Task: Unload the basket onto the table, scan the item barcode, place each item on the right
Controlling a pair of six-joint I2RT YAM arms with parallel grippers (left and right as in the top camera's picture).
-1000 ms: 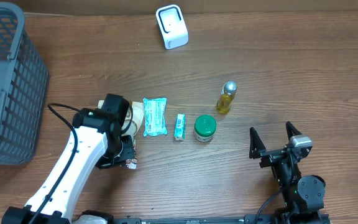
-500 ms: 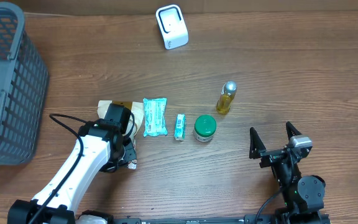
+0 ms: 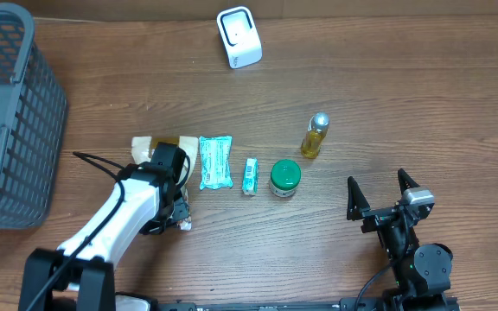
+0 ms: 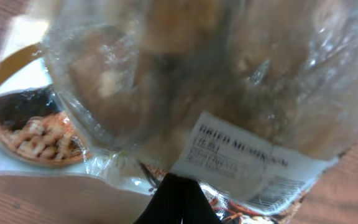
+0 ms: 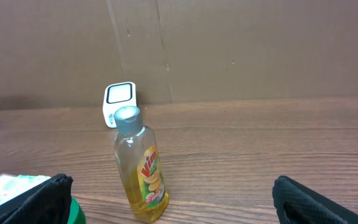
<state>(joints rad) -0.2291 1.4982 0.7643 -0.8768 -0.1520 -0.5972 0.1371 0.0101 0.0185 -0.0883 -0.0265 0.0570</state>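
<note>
A clear plastic bag of dried mushrooms (image 4: pixel 185 81) with a white printed label fills the left wrist view. My left gripper (image 4: pixel 179 202) is shut, its black fingers pinched together on the bag's lower edge. From overhead the bag (image 3: pixel 150 145) lies partly under the left wrist, and the left gripper (image 3: pixel 176 221) sits at its near end. The white scanner (image 3: pixel 239 36) stands at the table's far edge, also visible as the scanner (image 5: pixel 119 102) from the right wrist. My right gripper (image 3: pixel 382 194) stands open and apart, nothing between its fingers (image 5: pixel 42 199).
A teal packet (image 3: pixel 215 161), a small green tube (image 3: pixel 250 175), a green-lidded jar (image 3: pixel 285 178) and a yellow bottle (image 3: pixel 316 136) stand in a row mid-table. A grey mesh basket (image 3: pixel 7 112) occupies the far left.
The left arm has swung inward and its wrist has turned, so the bag's beige end now shows to the left of it. The right arm has not moved.
</note>
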